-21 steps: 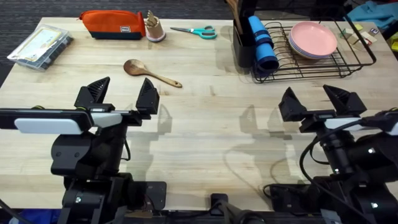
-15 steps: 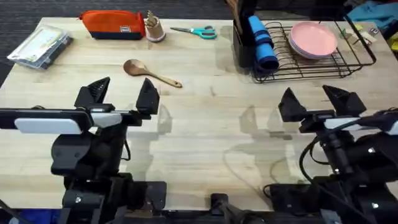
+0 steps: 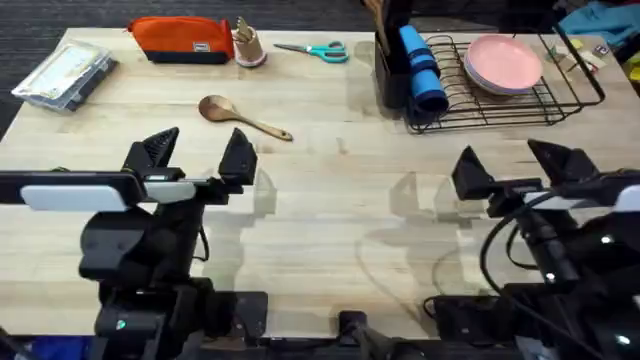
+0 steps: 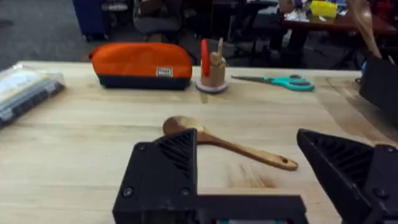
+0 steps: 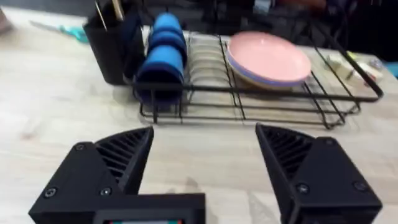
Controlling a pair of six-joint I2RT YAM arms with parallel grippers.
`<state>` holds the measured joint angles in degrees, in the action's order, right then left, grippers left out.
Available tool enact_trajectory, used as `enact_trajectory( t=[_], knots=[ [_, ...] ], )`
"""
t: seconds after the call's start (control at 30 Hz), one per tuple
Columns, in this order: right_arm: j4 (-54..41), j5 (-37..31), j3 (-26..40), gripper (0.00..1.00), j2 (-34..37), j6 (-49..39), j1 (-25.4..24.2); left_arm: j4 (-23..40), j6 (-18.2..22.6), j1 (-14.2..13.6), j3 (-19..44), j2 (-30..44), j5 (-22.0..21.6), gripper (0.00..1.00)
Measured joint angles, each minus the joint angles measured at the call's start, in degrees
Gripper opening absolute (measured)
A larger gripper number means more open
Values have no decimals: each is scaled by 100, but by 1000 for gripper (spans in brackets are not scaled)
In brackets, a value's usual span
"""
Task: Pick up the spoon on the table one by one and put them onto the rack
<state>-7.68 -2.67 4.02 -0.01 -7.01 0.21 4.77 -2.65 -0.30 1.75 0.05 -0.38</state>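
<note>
A light-brown wooden spoon lies flat on the table, bowl toward the left, and shows again as the spoon in the left wrist view. My left gripper hovers open just in front of it, nothing between its black fingers. The black wire rack stands at the back right with its tall utensil holder at the left end. My right gripper is open in front of the rack, also holding nothing.
An orange pencil pouch, a small wooden holder and teal scissors line the table's far edge. A clear plastic box sits far left. Pink plates and a stack of blue cups rest in the rack.
The right gripper has shifted slightly to the right and toward the front. The left arm and the spoon have stayed where they were.
</note>
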Motion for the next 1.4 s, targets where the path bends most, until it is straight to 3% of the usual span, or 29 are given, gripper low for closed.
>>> enact_trajectory(
  t=[0.13, 0.17, 0.27, 0.57, 0.87, 1.0, 1.1, 1.4],
  knots=[
    [-705, -72, 715, 996, 157, -41, 0, 663, -82, 0, 550, 49, -10, 991],
    [-1083, -80, 1427, 995, 467, -56, 0, 1170, -90, 0, 1190, 301, -69, 992],
    [-1460, -91, 2135, 996, 940, -59, 0, 1552, -103, 0, 1793, 711, -92, 992],
    [-2229, -97, 4102, 996, 2929, -76, 0, 2005, -118, 0, 3715, 2704, 70, 992],
    [-2785, -97, 5740, 996, 4404, -76, 0, 3581, -125, 0, 5864, 4576, 381, 993],
    [-2929, -97, 6259, 996, 4841, -76, 0, 4228, -125, 0, 6629, 5249, 393, 993],
    [-2929, -97, 6425, 996, 5037, -76, 0, 4350, -125, 0, 6951, 5577, 404, 993],
    [-2964, -97, 6447, 996, 5138, -76, 0, 4348, -126, 0, 7054, 5838, 405, 993]
  ],
)
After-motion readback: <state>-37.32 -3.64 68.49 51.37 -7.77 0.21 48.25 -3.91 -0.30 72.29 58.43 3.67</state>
